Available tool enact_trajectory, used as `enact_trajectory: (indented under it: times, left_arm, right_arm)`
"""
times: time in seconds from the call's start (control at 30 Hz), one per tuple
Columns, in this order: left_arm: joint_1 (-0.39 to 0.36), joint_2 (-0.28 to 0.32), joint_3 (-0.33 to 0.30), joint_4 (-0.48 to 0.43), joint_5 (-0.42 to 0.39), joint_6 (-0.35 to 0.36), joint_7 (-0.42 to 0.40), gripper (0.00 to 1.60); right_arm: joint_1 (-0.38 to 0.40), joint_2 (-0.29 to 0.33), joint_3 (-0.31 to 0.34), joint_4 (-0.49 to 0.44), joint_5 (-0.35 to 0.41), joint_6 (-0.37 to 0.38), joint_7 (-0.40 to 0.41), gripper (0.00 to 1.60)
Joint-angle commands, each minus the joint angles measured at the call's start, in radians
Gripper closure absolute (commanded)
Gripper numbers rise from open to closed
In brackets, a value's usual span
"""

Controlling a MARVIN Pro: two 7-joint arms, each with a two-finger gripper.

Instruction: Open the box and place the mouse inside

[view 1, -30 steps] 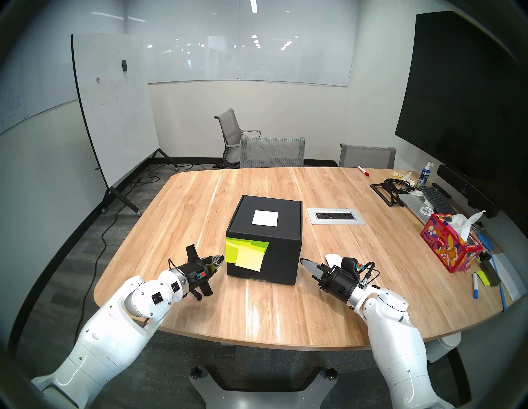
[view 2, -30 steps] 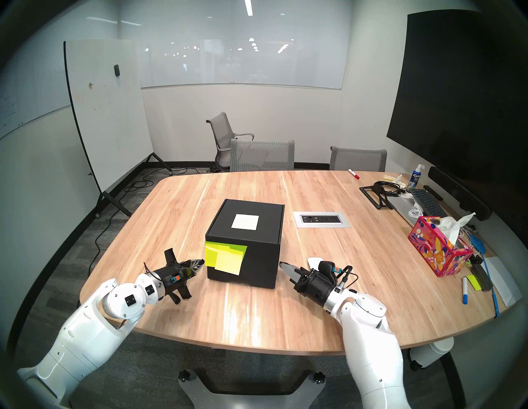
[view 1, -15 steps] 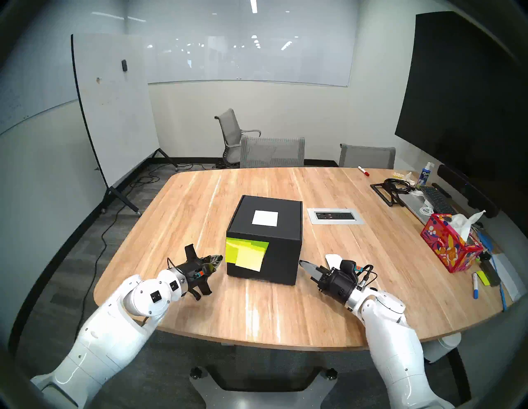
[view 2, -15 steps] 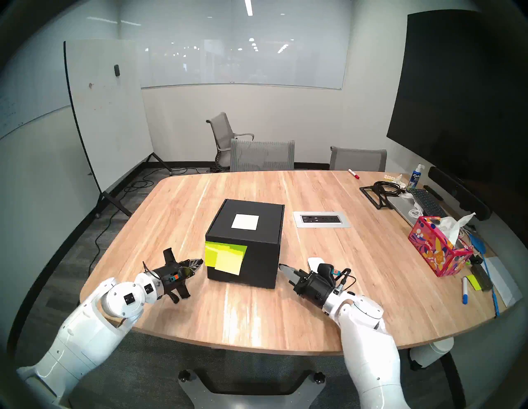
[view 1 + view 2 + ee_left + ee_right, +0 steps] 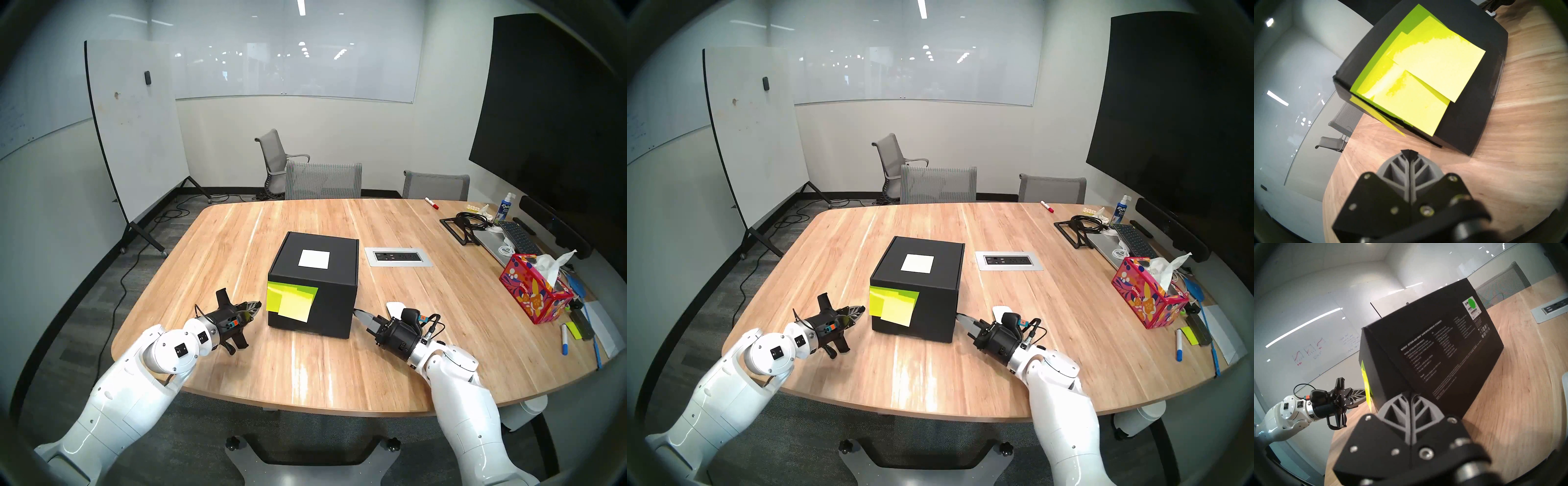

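Head view: both end effectors (image 5: 258, 303) (image 5: 357, 311) closed, empty.

Closed black box (image 5: 314, 288), white mouse (image 5: 395, 308) beside

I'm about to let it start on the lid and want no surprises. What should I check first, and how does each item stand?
1. Box lid closed, flat on the table: ok.
2. Sticky notes on the front flap, facing the left gripper: ok.
3. Left gripper jaws shut, clear of the box, holding nothing: ok.
4. Right gripper jaws shut, tip at the box's right side; touching or not: cannot tell.
5. Mouse on the table, partly hidden behind the right gripper, free to pick: cannot tell.
6. Lid top bare except its white label: ok.
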Motion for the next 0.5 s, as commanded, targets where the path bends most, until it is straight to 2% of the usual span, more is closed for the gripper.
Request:
enact_trajectory:
  times: [0.0, 0.47]
  left_arm:
    - [0.003, 0.006, -0.009, -0.017, -0.009, -0.010, 0.001, 1.60]
    - [0.017, 0.015, 0.002, -0.023, -0.015, -0.021, -0.003, 1.60]
  right_arm:
    - [0.019, -0.010, -0.001, -0.016, 0.008, -0.008, 0.006, 1.60]
    - [0.012, -0.015, 0.001, -0.026, 0.007, -0.011, -0.003, 1.60]
